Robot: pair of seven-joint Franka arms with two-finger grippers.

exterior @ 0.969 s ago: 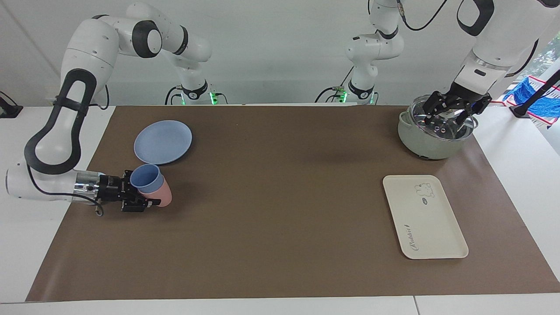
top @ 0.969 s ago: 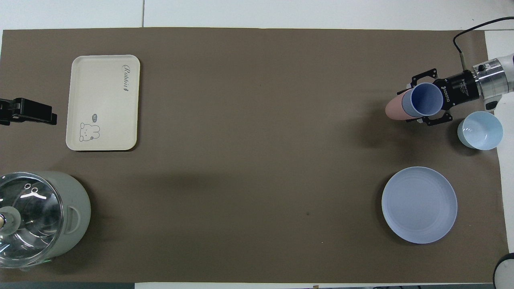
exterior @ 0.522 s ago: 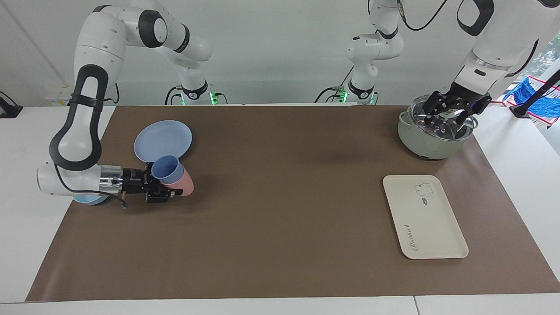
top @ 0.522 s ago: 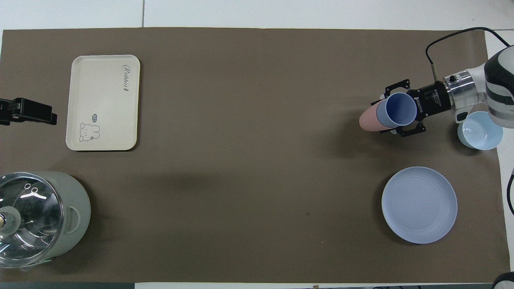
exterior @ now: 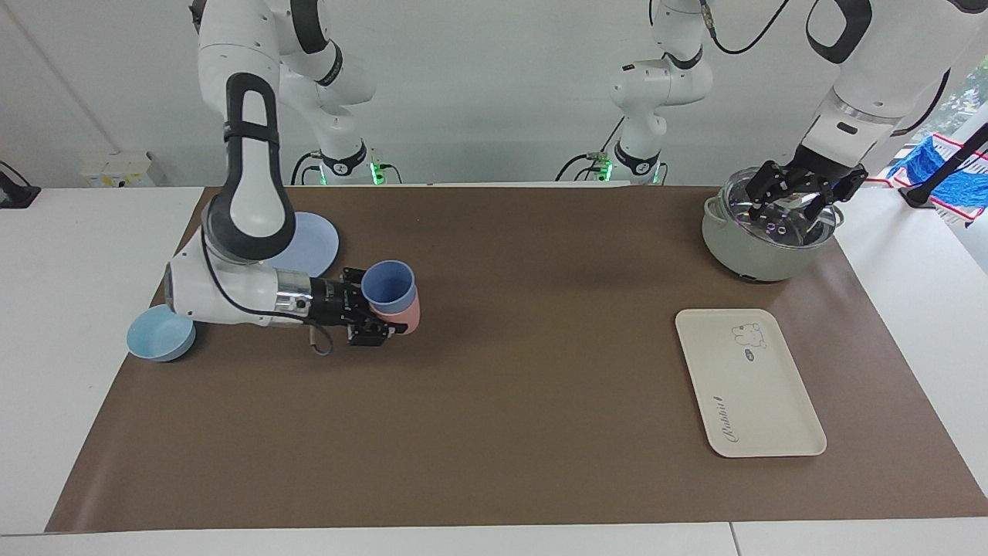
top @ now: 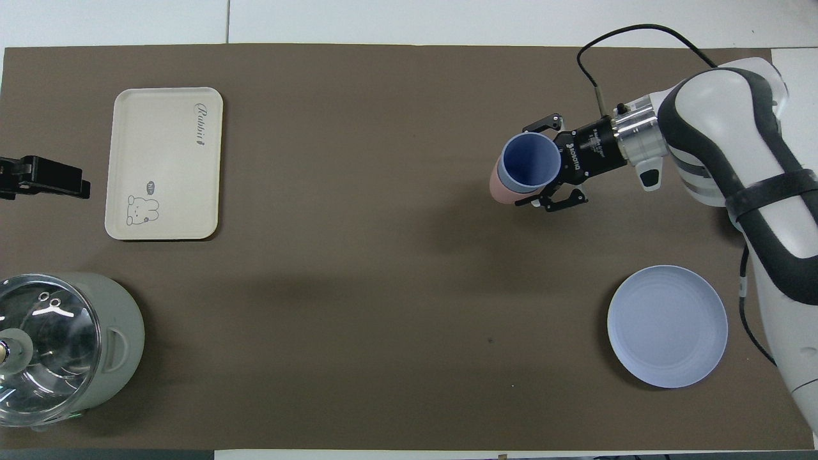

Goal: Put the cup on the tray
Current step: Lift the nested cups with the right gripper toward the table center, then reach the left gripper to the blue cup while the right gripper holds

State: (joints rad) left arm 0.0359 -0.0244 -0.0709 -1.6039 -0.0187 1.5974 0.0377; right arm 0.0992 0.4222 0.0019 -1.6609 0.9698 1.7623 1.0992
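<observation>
cup point(exterior: 388, 283): matt blue plastic | tray point(exterior: 760, 401): smooth cream plastic | mat point(exterior: 509, 401): matt brown paper | pot lid point(top: 38, 338): clear, glossy glass | plate point(top: 667, 326): matt, finely ridged

Right gripper point(exterior: 384, 310) up over mat point(exterior: 509, 363), fingers around cup point(exterior: 388, 284) nested in pink cup point(exterior: 409, 313). Bare mat from fingertips to tray point(exterior: 803, 444). Pot point(exterior: 752, 251) flanks tray.

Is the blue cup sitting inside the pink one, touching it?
Touching. In both views the blue cup is nested in the pink cup, which shows only below its rim, while the right gripper carries the pair.
</observation>
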